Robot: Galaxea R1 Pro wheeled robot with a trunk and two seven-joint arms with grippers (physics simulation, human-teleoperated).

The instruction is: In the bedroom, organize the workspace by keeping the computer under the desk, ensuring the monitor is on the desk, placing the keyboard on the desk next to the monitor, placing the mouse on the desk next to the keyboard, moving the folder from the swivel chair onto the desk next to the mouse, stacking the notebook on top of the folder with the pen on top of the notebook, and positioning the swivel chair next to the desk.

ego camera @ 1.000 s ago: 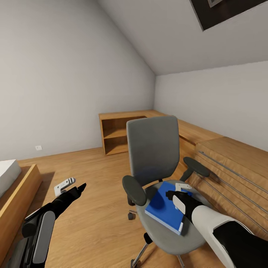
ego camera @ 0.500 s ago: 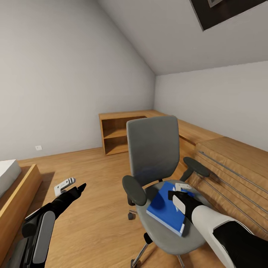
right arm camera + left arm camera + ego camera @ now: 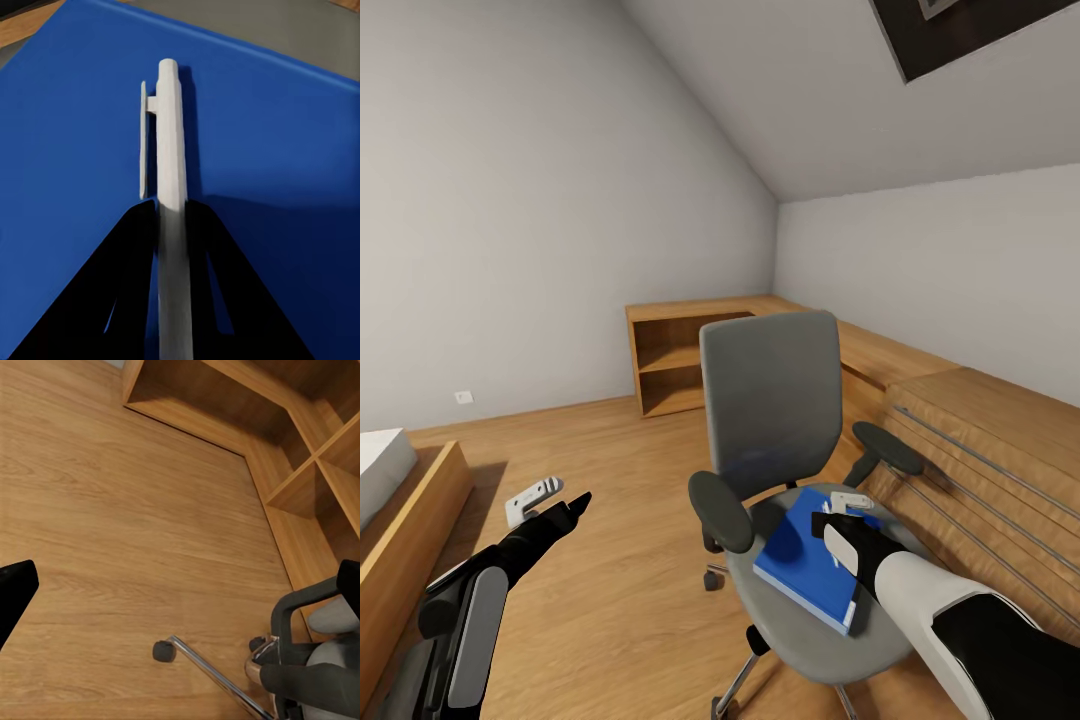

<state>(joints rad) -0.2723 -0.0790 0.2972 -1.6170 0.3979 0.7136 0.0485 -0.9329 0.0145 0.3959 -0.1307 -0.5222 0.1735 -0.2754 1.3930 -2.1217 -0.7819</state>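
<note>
Right gripper (image 3: 172, 225) was clamped on the pen (image 3: 171, 187), just over the folder (image 3: 805, 562) lying on the chair (image 3: 775, 430) seat. Left gripper (image 3: 555, 505) hung over bare floor (image 3: 112, 525) beside the chair, fingers spread wide, holding nothing.

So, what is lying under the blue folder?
The folder lies on the grey seat of the swivel chair. Above it, the right gripper holds the white pen. The seat beneath is covered.
</note>
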